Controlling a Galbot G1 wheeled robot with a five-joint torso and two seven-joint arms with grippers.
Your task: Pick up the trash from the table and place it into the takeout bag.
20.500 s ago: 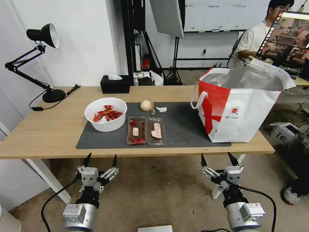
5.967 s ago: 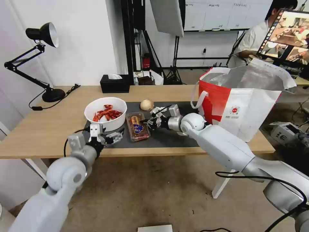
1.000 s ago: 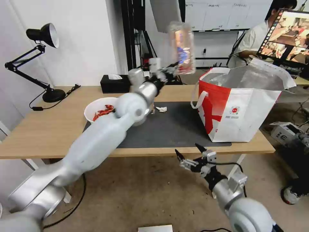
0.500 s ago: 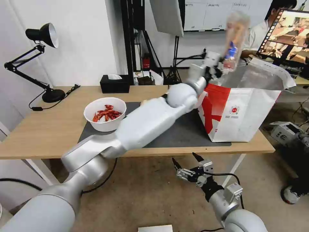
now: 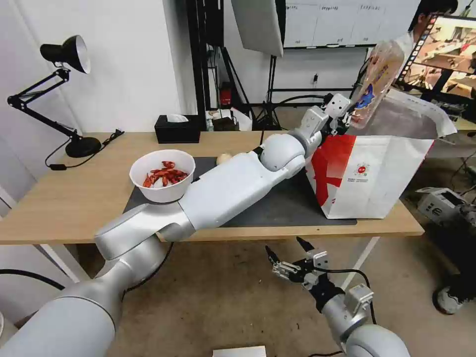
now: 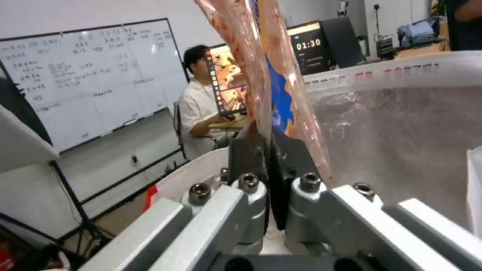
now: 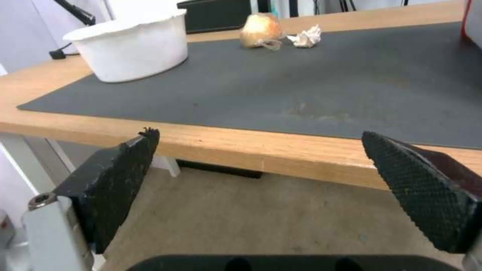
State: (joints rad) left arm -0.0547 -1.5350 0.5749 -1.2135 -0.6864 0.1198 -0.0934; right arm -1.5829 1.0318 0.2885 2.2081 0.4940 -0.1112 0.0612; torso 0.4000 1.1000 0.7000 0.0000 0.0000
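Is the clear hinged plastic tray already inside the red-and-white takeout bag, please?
Not yet. The left gripper holds the folded-shut clear hinged plastic tray upright above the red-and-white takeout bag, over its open foil-lined mouth.

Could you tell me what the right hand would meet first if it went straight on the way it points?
Probably the table's front edge: the open right hand faces it from just above tabletop height, though depth is unclear.

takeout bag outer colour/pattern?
Takeout bag: white with a broad red block on its near corner, small round logo, silver foil lining. Head view shows it best.
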